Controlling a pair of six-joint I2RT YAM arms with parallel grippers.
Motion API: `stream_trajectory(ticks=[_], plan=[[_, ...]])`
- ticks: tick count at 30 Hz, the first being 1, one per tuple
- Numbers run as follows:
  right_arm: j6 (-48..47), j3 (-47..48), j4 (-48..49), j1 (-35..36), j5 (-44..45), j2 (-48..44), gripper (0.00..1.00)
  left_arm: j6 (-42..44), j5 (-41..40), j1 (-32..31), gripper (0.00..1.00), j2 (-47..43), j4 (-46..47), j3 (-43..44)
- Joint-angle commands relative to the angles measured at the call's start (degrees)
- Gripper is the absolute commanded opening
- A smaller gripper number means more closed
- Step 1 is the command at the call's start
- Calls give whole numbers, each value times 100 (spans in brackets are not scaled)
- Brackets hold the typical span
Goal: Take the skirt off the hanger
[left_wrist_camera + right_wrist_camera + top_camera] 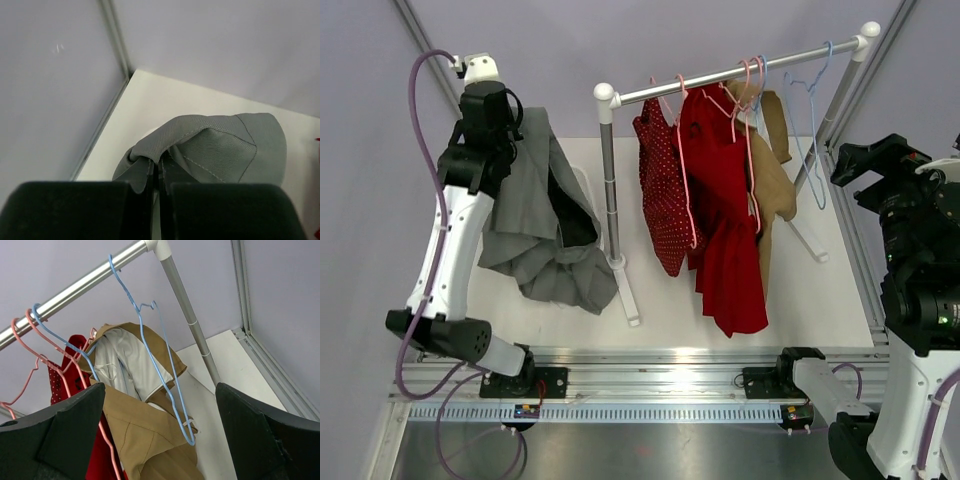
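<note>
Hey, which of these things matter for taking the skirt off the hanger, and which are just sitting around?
Job: grey skirt, left pincer shut on it, empty blue hanger.
Just there: red dresses, tan coat, clothes rack.

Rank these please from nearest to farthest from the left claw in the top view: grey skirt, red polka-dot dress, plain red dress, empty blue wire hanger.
1. Grey fabric skirt, pinched in the left claw, far left.
2. Red polka-dot dress, left on the rail.
3. Plain red dress, mid-rail.
4. Empty blue wire hanger, rail's right end.
</note>
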Motion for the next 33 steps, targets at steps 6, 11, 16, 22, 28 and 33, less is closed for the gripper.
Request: stream_trajectory(ticks=[6, 11, 16, 22, 28, 33], plan=[[231, -289, 205, 38, -445, 20, 99, -539, 1463, 442, 49, 876, 370, -1034], [-138, -360, 926, 47, -2638, 80, 99, -1075, 1201, 416, 99, 1538, -723, -662], [-104, -62, 1163, 38, -3267, 538, 98, -1084, 1386, 363, 99, 167, -394, -1017], [-7, 124, 1575, 47, -3144, 1346, 87, -1180, 1641, 64, 99, -1201, -687, -1917], [142, 317, 1822, 47, -3056, 1926, 68, -1601, 1860, -322, 99, -2566, -554, -3511], [318, 273, 1955, 266, -3258, 2199, 63, -1804, 1843, -533, 98, -3418, -651, -4478]])
